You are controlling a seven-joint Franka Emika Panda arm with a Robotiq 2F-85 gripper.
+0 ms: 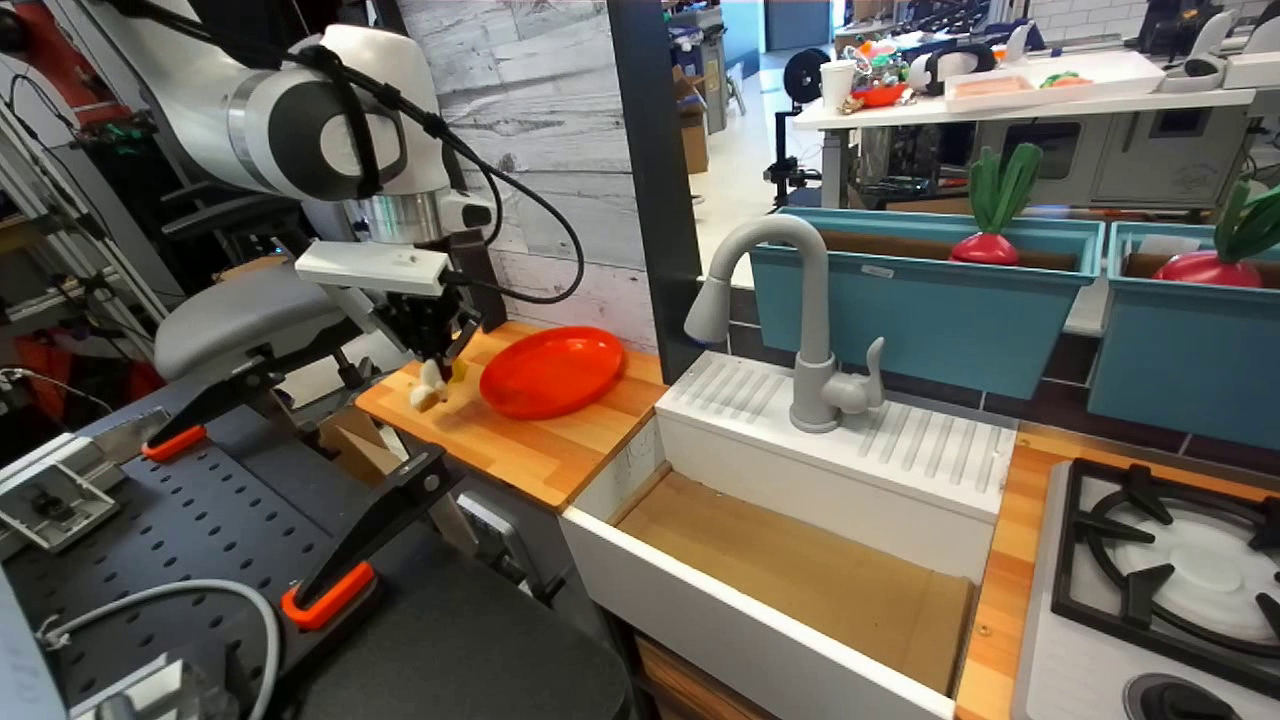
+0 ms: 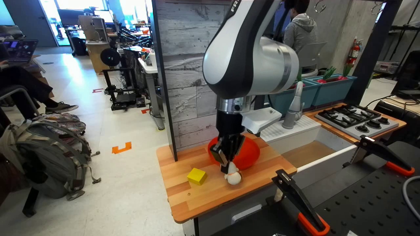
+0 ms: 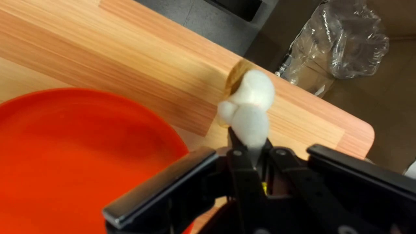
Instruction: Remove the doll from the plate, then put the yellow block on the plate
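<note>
The doll (image 1: 427,392) is cream-white and rounded; it also shows in an exterior view (image 2: 234,177) and in the wrist view (image 3: 255,92). My gripper (image 3: 251,146) is shut on the doll's narrow end, and it shows in both exterior views (image 1: 440,362) (image 2: 227,167). The doll hangs low over the wooden counter, beside the plate; I cannot tell if it touches the wood. The red-orange plate (image 1: 552,372) (image 2: 247,157) (image 3: 81,162) lies near the wall with nothing seen on it. The yellow block (image 2: 197,176) sits on the counter, mostly hidden behind the gripper elsewhere (image 1: 459,371) (image 3: 264,188).
The wooden counter (image 2: 210,200) ends in a front edge close to the doll. A wood-panel wall (image 1: 540,150) stands behind the plate. The sink (image 1: 780,570) with a grey faucet (image 1: 815,320) adjoins the counter. Black clamps (image 1: 370,530) stand on the dark bench in front.
</note>
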